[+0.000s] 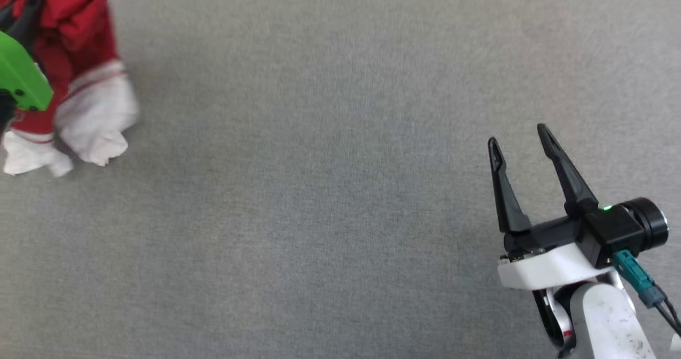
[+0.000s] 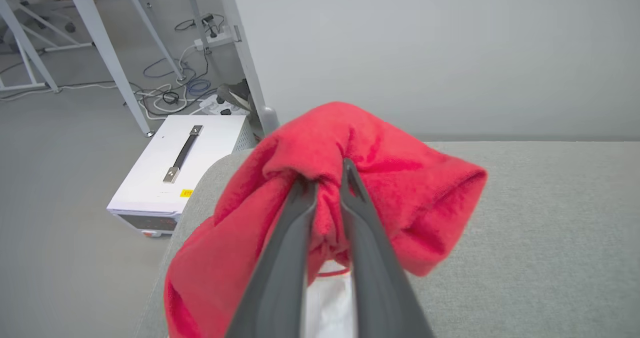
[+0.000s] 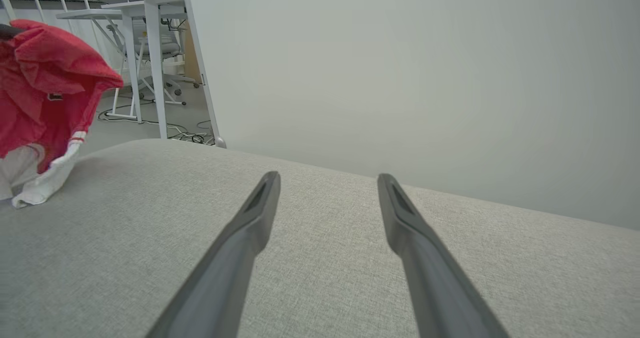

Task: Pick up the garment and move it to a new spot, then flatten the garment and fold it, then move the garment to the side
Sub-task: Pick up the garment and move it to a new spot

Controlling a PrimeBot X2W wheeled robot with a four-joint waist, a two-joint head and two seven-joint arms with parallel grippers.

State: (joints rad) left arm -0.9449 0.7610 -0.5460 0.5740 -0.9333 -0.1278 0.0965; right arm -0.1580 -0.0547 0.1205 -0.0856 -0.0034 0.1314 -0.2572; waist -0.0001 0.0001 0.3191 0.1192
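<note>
Grey woven cloth is covering the bench (image 1: 319, 199), and most of it is lying bare. Nearest, at the lower right of the head view, the right end effector (image 1: 517, 134) is hovering over the cloth with its two dark fingers spread wide, gripping nothing. Far off at the bench's left end, the left end effector (image 2: 327, 173) is pinching a fold of the garment (image 2: 380, 142), its fingers drawn narrow with red cloth bulging around the tips.

The step in hand looks like the carry to a new spot. Doing it well probably means keeping that pinch firm, raising the bundle until its lowest ends are hanging free, and only then swinging it toward the open middle (dragging could twist it further). The idle arm is best kept out of the path.

The garment is hanging bunched and crumpled: red body uppermost, white sleeves with red-striped trim drooping below, their ends seemingly touching the cloth. A small piece of lettering or a mark is showing among the folds. Beyond the bench's edge, a white box (image 2: 175, 165) is sitting on the floor.
</note>
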